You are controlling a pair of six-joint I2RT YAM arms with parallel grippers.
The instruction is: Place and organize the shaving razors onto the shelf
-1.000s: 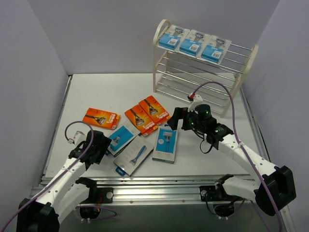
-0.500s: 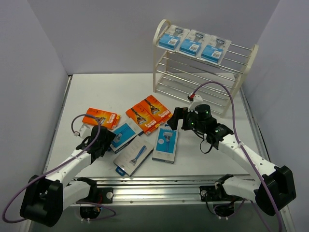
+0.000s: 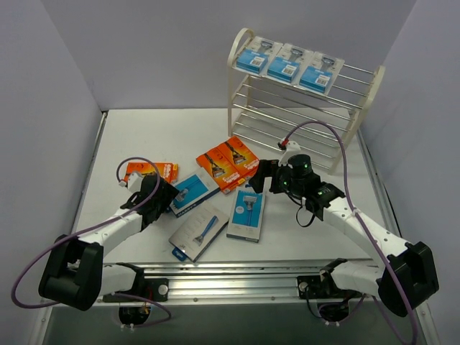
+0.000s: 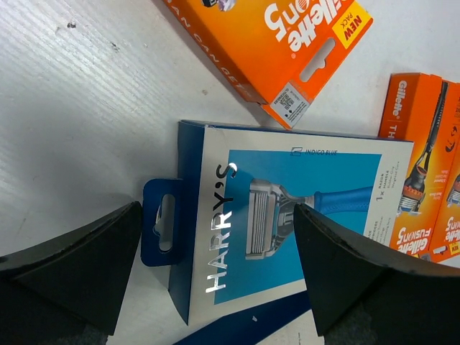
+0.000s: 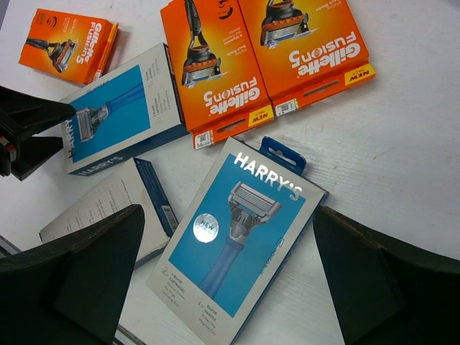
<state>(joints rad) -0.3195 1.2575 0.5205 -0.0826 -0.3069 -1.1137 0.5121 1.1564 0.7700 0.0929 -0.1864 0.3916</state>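
Observation:
The cream shelf (image 3: 235,86) stands at the back right with three blue razor packs (image 3: 285,63) on its top tier. Three blue and grey packs and three orange boxes lie on the table. My left gripper (image 3: 169,195) is open, its fingers either side of the hanger end of a blue Harry's pack (image 4: 287,223), just above it. My right gripper (image 3: 261,177) hangs open over another blue Harry's pack (image 5: 237,237) that lies flat. Between them a pack lies grey back up (image 3: 199,231). Two orange boxes (image 3: 230,164) lie side by side; a third (image 3: 147,171) is partly behind my left arm.
The side walls close in on the table left and right. The metal rail (image 3: 237,277) with both arm bases runs along the near edge. The purple cable (image 3: 343,154) of my right arm loops up in front of the shelf's lower tiers.
My left arm has swung forward and right to the blue pack. That pack and the two orange boxes beside it have shifted toward the shelf. My right arm has barely moved.

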